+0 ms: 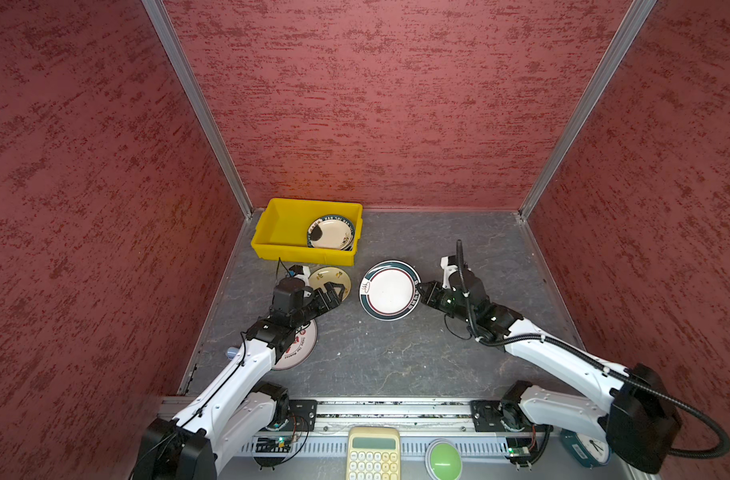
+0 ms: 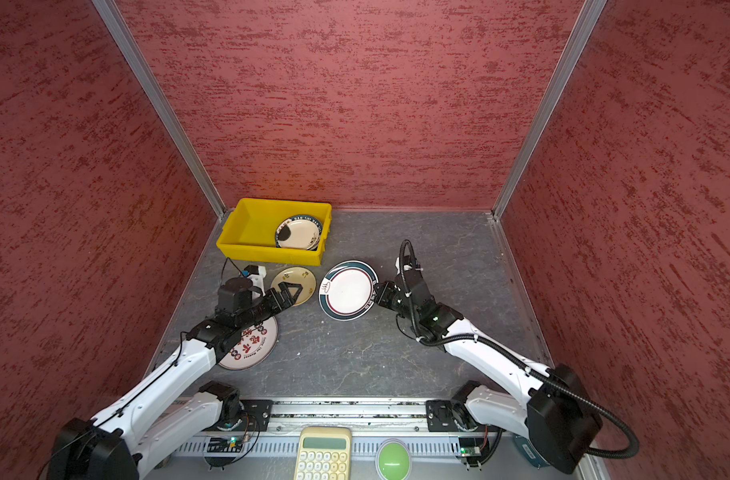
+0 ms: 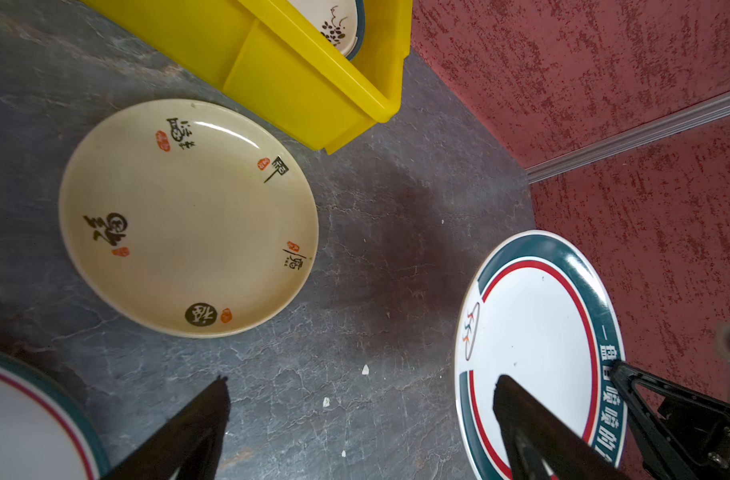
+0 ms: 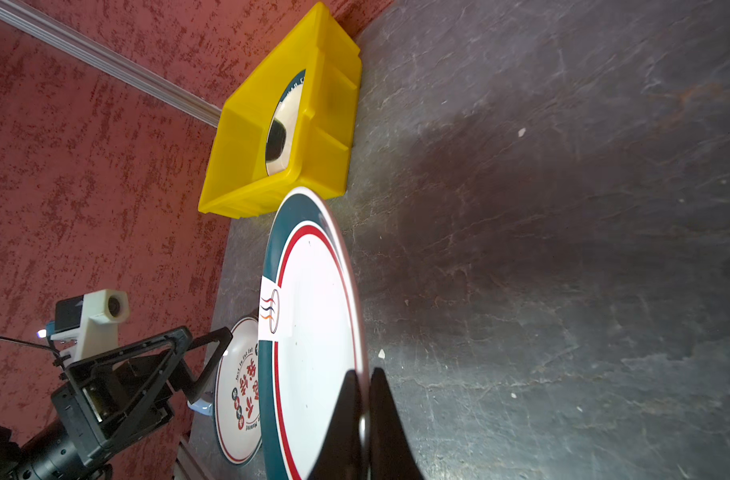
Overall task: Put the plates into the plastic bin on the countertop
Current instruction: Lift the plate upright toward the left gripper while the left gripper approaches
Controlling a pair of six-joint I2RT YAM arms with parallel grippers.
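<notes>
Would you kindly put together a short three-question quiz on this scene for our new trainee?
1. True or false: the right gripper has its jaws shut on the green-rimmed plate.
2. The left gripper has its jaws: A open; B shut on a plate; C shut, empty.
3. How many plates lie unheld on the countertop, outside the yellow bin?
Key: 1 true; 2 A; 3 two, the cream plate and the red-lettered plate.
</notes>
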